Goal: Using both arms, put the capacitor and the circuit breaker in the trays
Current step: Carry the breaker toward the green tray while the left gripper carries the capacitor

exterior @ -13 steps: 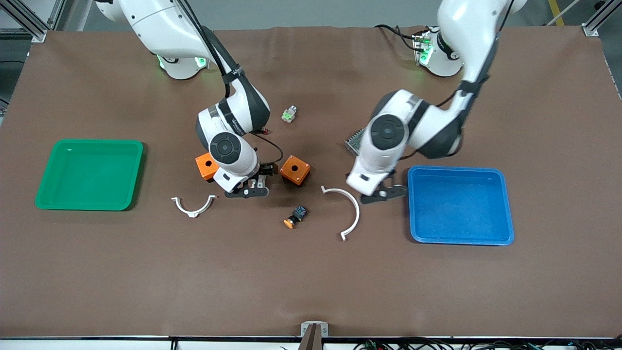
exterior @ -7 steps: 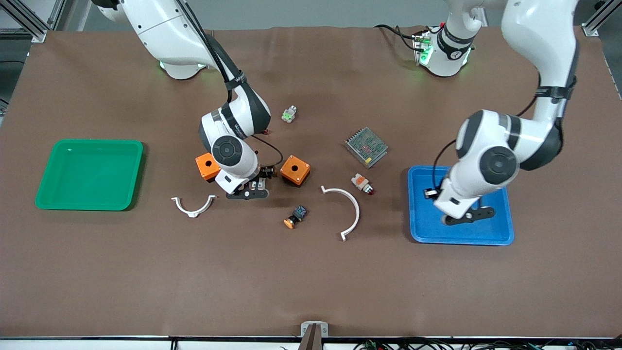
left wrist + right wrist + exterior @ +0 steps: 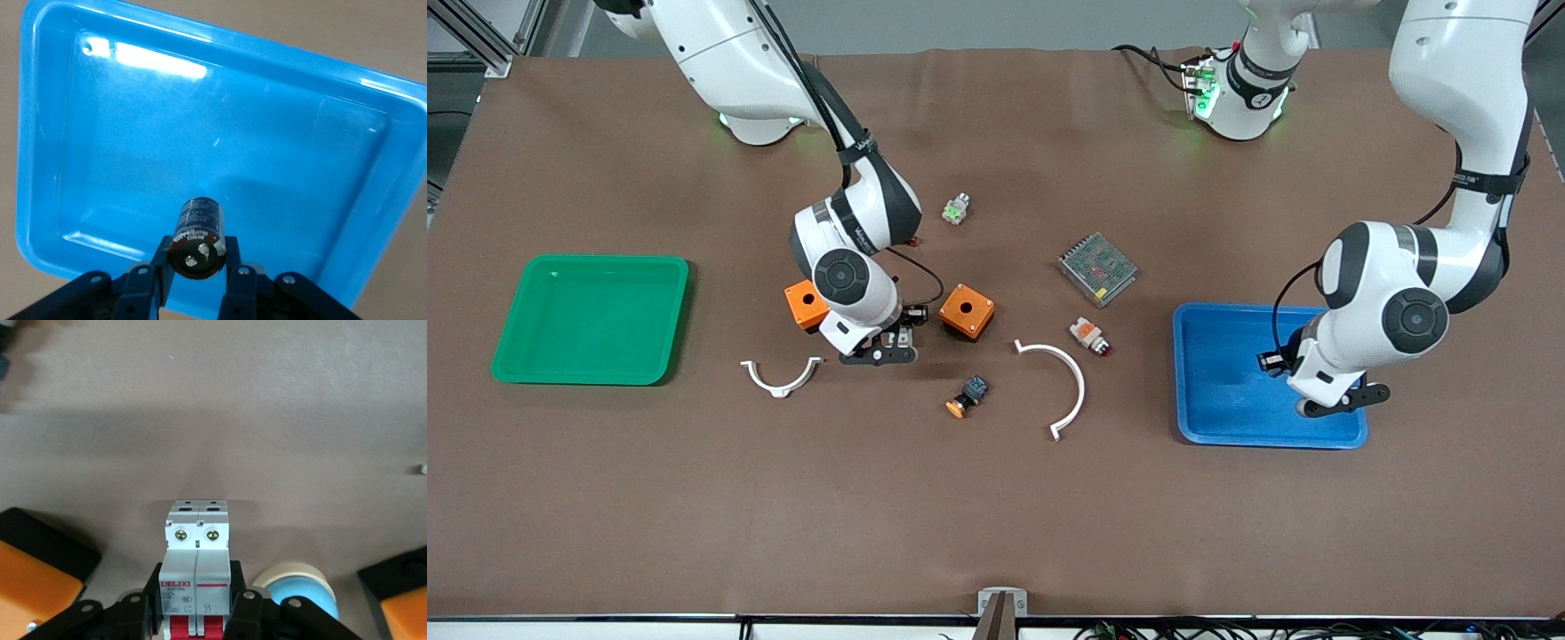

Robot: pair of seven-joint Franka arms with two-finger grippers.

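My left gripper (image 3: 1343, 402) hangs over the blue tray (image 3: 1227, 418), roughly at its middle. In the left wrist view it (image 3: 198, 270) is shut on the capacitor (image 3: 198, 233), a black cylinder whose silvery-studded end faces the camera, above the tray floor (image 3: 200, 133). My right gripper (image 3: 879, 351) is low over the table between two orange boxes. In the right wrist view it (image 3: 197, 603) is shut on the circuit breaker (image 3: 197, 553), a white-grey block with red levers at the gripper end.
The orange boxes (image 3: 805, 304) (image 3: 967, 310) flank the right gripper. Two white curved pieces (image 3: 783, 377) (image 3: 1067, 391), a black-blue switch (image 3: 967, 396), a white-orange button (image 3: 1090, 335), a mesh-topped metal box (image 3: 1097, 268) and a small green-white part (image 3: 956, 210) lie mid-table. A green tray (image 3: 591, 318) sits at the right arm's end.
My left arm swung from beside the white-orange button across to over the blue tray, carrying the capacitor. The right gripper has barely moved.
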